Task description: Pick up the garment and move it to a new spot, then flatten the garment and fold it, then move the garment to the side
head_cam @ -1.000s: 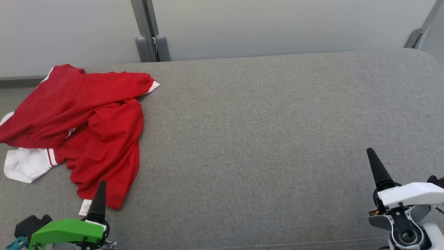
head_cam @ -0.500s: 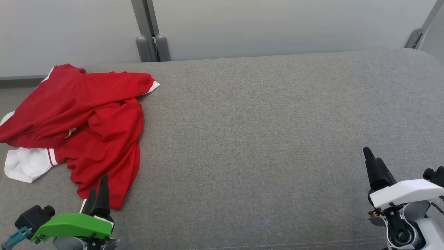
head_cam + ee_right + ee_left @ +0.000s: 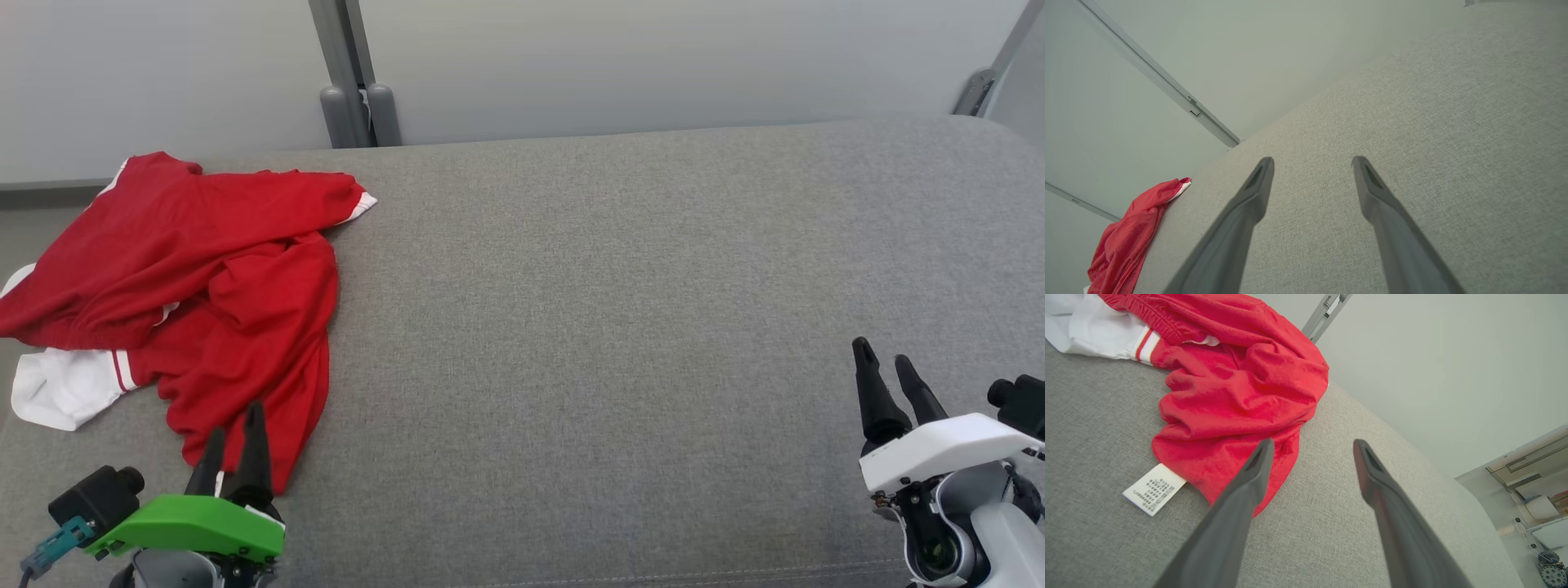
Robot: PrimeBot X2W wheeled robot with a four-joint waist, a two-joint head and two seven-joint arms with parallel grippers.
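A crumpled red garment (image 3: 204,294) with white trim lies at the far left of the grey cushioned surface (image 3: 612,327). Up close, the garment (image 3: 1241,379) shows a white care label (image 3: 1154,489) at its near hem. My left gripper (image 3: 235,425) stands open just at that hem, its fingers (image 3: 1241,494) over the red cloth's edge and holding nothing. Far to the right, my right gripper (image 3: 886,371) is open above bare cushion, its fingers (image 3: 1249,204) apart. The garment (image 3: 1131,237) is small and distant in the right wrist view.
A pale wall (image 3: 653,57) with a grey post (image 3: 343,65) runs behind the cushion. The cushion's left edge (image 3: 12,245) drops to the floor beside the garment. A white sleeve or cuff (image 3: 57,392) of the garment lies at that edge.
Both grippers have turned so their two fingers show apart. The left gripper has risen slightly at the garment's hem, covering the label in the head view. The right gripper shifted slightly left.
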